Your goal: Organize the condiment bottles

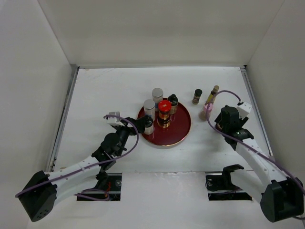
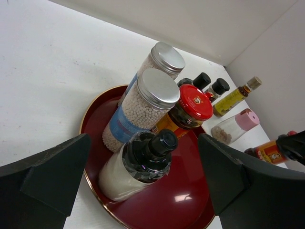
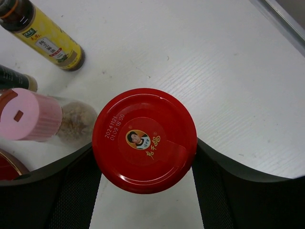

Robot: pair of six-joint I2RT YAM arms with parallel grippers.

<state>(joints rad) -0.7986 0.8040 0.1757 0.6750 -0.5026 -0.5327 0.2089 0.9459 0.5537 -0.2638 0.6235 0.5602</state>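
Observation:
The round dark red tray (image 1: pixel 177 133) holds two white shakers with grey tops (image 2: pixel 143 102), a red-lidded brown jar (image 2: pixel 190 105), a black-capped dark bottle (image 1: pixel 172 102) and a black-topped white grinder (image 2: pixel 128 171). My left gripper (image 2: pixel 144 143) is open, with its fingers wide on either side of the grinder and not touching it. My right gripper (image 3: pixel 144 143) is shut on a second red-lidded jar (image 3: pixel 144 139) to the right of the tray. Close beside it on the table stand a pink-capped shaker (image 3: pixel 33 117), a yellow bottle (image 3: pixel 47 40) and a dark bottle (image 1: pixel 197 95).
White walls close the table on the left, back and right. A metal rail (image 1: pixel 64 114) runs along the left edge. The tray's rim (image 3: pixel 7 164) lies just left of the right gripper. Bare table (image 1: pixel 109 90) lies left of the tray.

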